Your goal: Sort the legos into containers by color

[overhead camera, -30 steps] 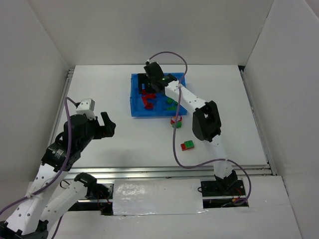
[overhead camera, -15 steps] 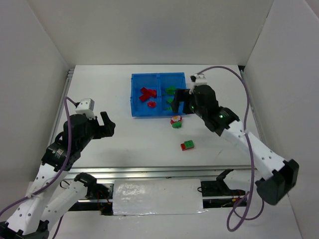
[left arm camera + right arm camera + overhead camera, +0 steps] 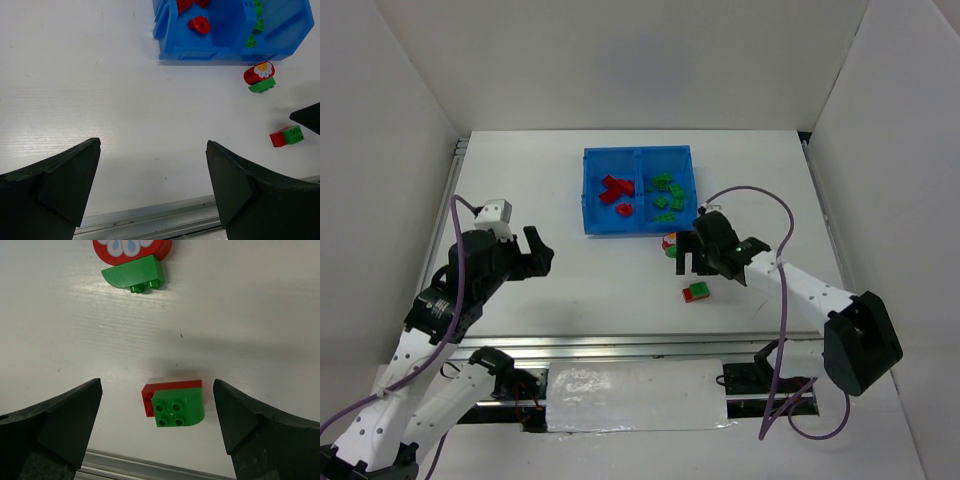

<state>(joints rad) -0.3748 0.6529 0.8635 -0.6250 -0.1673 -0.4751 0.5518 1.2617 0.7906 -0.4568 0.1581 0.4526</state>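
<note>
My left gripper [image 3: 540, 250] sits mid-left, jaws wide, empty, parked clear of the work. Blue tray [image 3: 588, 215] upper centre: red bricks [image 3: 614, 187] in the left compartment, green bricks [image 3: 669, 194] in the right. My right gripper [image 3: 156, 385] is open and empty over the joined red-green brick [image 3: 174, 406] on the table, lower centre, probably my next pick. Flower piece [image 3: 132, 270] lies above it, red over green.

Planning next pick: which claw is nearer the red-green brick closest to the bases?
Right. The right claw hovers just beside the brick; left claw is far off to its left.
</note>
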